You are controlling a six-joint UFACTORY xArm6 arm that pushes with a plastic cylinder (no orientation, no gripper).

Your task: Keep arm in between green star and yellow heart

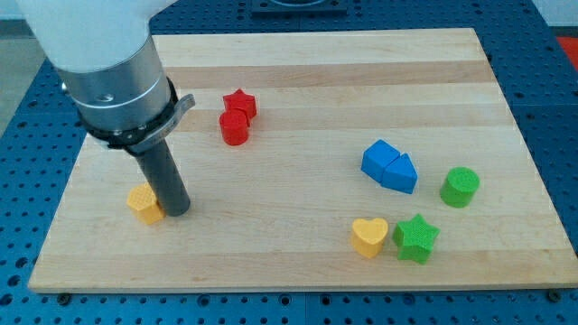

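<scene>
The green star (416, 237) lies near the view's bottom right, right beside the yellow heart (369, 236) on its left; the two nearly touch. My tip (177, 211) rests on the board at the view's lower left, far to the left of both blocks. It stands right against a yellow block (144, 203), roughly hexagonal, on the tip's left side.
A red star (240, 103) and a red cylinder (234, 127) sit together at the upper middle. Two blue blocks (390, 166) touch each other at the right, with a green cylinder (460, 187) further right. The wooden board (298, 72) ends close below the star and heart.
</scene>
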